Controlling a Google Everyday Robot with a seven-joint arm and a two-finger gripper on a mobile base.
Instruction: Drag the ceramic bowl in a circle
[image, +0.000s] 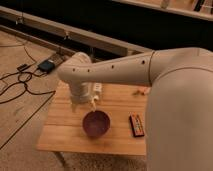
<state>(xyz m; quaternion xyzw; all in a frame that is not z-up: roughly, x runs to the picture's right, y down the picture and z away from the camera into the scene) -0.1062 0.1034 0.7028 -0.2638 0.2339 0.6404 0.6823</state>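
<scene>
Currently the tool (93, 103), jaws apart, hangs above the far rim of the bowl (96, 125), which sits just nearer on the desk (60, 135).

table (60, 135) wooden | dark packet (136, 125) on it | floor cables (20, 82)

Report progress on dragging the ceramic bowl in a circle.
Done: the gripper is above the far rim of the ceramic bowl. In hand: nothing yet; the gripper hangs still and holds nothing. Left: the circular drag across the wooden table, seemingly all of it.
</scene>
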